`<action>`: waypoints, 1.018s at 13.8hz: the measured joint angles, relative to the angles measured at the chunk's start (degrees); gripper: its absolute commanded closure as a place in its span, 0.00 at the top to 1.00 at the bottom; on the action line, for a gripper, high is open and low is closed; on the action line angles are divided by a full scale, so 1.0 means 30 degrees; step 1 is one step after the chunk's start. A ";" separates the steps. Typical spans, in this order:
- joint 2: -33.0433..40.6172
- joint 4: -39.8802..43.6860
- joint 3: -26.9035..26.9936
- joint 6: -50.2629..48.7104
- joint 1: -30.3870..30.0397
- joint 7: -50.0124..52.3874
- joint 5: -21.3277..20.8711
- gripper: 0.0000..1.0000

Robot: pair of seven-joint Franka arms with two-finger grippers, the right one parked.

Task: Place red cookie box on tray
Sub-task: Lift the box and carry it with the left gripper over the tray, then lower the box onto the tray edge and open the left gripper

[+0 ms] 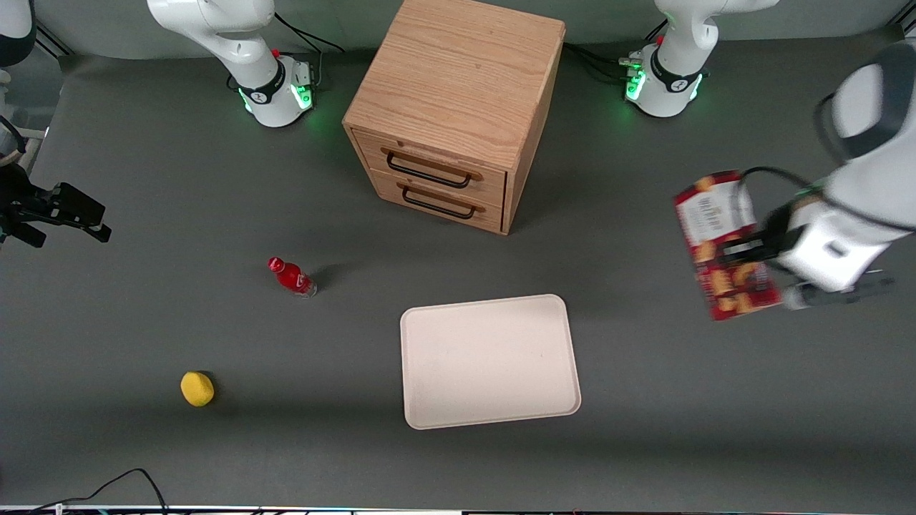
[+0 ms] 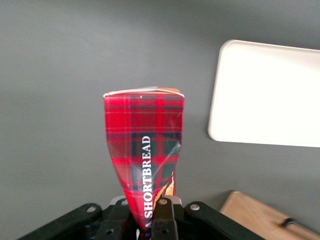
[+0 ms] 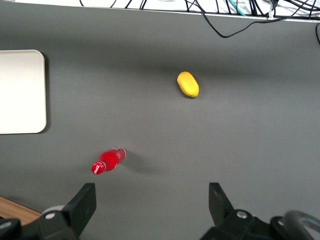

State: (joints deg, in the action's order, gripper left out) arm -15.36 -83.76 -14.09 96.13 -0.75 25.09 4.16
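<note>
Now, gripper (image 1: 748, 250): clamped on cookie box (image 1: 724, 243), raised above worktop (image 1: 644, 400).
Tray (image 1: 489, 361): on worktop, bare, well apart from box.

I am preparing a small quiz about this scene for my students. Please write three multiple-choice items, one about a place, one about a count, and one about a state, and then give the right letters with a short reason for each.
1. Where is the red cookie box?
A. Lying on the tray
B. Held in the gripper above the table, toward the working arm's end
C. On top of the wooden drawer cabinet

2. How many drawer handles does the wooden drawer cabinet show?
A. One
B. Two
C. Four

3. What is the state of the tray?
A. It carries nothing
B. It carries the small red bottle
C. It carries the yellow object

Answers:
1 B, the gripper is clamped on the box, clear of the tray.
2 B, two dark handles are on its front.
3 A, the small red bottle and the yellow object lie on the table.
</note>
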 measured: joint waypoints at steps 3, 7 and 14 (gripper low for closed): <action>-0.2874 0.0221 -0.2849 0.4113 0.0490 0.4038 -0.1907 0.00; -0.7473 -0.0054 -0.3640 1.0865 0.1218 0.5105 -0.5343 0.00; -1.0589 -0.0605 -0.3639 1.5158 0.1264 0.6193 -0.9495 1.00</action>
State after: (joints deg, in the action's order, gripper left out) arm -47.13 -85.57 -25.01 141.60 3.04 43.66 -24.32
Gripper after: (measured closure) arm 0.604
